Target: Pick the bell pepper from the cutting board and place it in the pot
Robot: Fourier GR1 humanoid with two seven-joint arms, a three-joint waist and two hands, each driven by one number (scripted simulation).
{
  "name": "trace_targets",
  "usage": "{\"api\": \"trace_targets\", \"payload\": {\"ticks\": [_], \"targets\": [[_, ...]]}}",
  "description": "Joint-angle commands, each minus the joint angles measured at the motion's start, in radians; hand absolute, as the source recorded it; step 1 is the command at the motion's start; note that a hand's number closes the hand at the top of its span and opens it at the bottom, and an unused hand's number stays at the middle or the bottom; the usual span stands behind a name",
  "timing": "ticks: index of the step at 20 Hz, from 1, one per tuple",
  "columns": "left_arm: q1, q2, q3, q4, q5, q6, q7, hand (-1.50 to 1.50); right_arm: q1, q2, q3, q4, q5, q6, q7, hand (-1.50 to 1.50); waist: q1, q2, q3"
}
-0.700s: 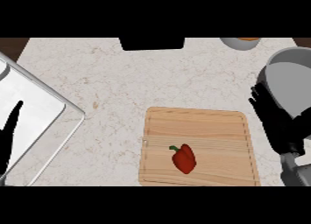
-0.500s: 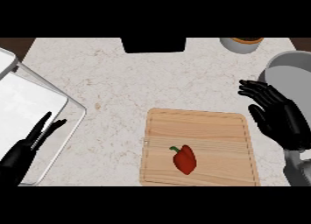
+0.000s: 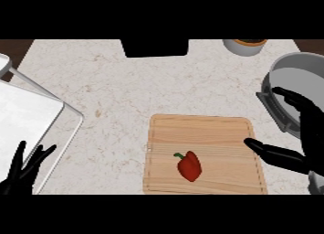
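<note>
Pale speckled stone counter [image 3: 124, 87] carried the rectangular wooden cutting board [image 3: 205, 137] with its small red bell pepper [image 3: 190, 166] beside the grey metal pot [image 3: 305, 82], so my right hand [image 3: 312, 137] hung open-fingered between them, while my left hand [image 3: 23, 171] rested open near the lower edge.

The right hand [image 3: 314, 137] is matt black all over, with a broad dark palm and thick, rounded fingers [image 3: 294, 97] and thumb that taper to blunt tips. Below it a small patch of the grey forearm [image 3: 321, 183] shows by the tabletop's lower right corner. The left hand [image 3: 23, 170] is the same plain black, its fingers slim and pointed, without markings, cables or screws to be seen.
</note>
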Motion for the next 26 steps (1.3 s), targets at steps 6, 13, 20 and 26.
{"api": "trace_targets", "payload": {"ticks": [6, 13, 20, 26], "targets": [[-0.158, -0.098, -0.072, -0.035, -0.11, 0.117, -0.054, 0.0, 0.274, 0.003, 0.114, -0.135, 0.195, -0.036, -0.317, -1.5, -0.067, 0.026, -0.022], [-0.229, -0.129, -0.122, 0.015, -0.156, 0.119, -0.037, 0.0, 0.43, -0.201, 0.173, -0.183, 0.562, -0.118, -0.039, -1.5, -0.014, 0.028, -0.027], [-0.364, -0.155, -0.126, 0.058, -0.172, 0.127, 0.041, 0.0, 0.449, -0.112, 0.364, -0.294, 0.945, -0.1, 0.406, -1.5, 0.021, 0.03, -0.024], [-0.356, -0.16, -0.086, 0.084, -0.167, 0.069, 0.048, 0.0, 0.318, 0.045, 0.438, -0.27, 1.063, 0.069, 0.604, -1.5, 0.039, 0.031, -0.022]]}}
